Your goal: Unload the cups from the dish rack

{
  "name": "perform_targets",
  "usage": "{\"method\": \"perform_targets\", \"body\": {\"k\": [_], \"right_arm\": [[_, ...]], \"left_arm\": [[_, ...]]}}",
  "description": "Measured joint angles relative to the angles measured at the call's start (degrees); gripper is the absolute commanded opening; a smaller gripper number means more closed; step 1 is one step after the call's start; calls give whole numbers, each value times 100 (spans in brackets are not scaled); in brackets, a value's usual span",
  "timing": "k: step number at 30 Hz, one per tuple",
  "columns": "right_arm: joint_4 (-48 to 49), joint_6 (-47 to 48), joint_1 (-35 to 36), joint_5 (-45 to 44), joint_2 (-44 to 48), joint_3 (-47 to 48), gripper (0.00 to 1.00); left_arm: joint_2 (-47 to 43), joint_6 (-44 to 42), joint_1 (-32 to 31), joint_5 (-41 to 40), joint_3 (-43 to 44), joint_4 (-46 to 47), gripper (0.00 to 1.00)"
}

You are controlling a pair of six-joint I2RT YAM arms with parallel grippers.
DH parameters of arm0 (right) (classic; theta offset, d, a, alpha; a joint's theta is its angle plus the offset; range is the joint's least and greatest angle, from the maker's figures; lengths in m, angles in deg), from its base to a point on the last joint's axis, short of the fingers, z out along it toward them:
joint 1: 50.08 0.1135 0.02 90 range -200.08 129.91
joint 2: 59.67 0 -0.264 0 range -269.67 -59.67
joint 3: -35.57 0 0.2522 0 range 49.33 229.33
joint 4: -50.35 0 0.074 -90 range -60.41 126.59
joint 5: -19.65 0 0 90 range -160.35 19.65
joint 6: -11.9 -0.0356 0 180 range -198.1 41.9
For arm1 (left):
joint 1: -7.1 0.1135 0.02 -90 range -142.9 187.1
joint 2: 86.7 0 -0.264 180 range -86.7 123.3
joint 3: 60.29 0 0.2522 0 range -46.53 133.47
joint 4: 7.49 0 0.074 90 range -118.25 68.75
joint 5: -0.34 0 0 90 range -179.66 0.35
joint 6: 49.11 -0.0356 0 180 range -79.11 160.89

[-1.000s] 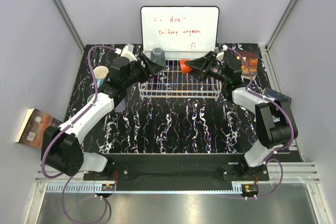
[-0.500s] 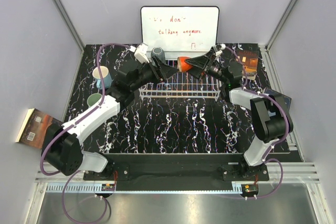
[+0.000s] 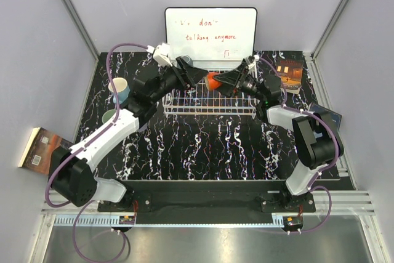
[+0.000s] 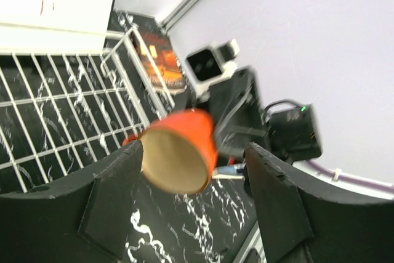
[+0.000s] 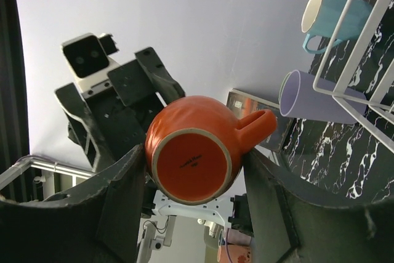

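Handover looks underway: your right claw point(image 3: 221, 80) pinches the orange cup point(image 5: 192, 158) above the dish rack point(image 3: 209, 104); your left claw point(image 4: 194, 155), spread, flanks its mouth. Next, close left squarely before right releases.

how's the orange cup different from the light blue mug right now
The orange cup is up in the air, gripped by the right pincer; the light blue mug rests on the table, left of the dish rack. The orange cup is tipped on its side, mouth toward the left arm; the light blue mug stands upright, mouth up. Both have a single handle.
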Motion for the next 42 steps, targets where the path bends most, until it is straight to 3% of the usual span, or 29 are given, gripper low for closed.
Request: {"method": "perform_targets", "body": {"k": [16, 42], "right_arm": [[-92, 164, 103, 140, 234, -291, 0], [-299, 380, 195, 127, 203, 125, 0]], "left_arm": [[264, 299, 0, 101, 140, 258, 69], [-197, 780, -55, 385, -323, 275, 62]]}}
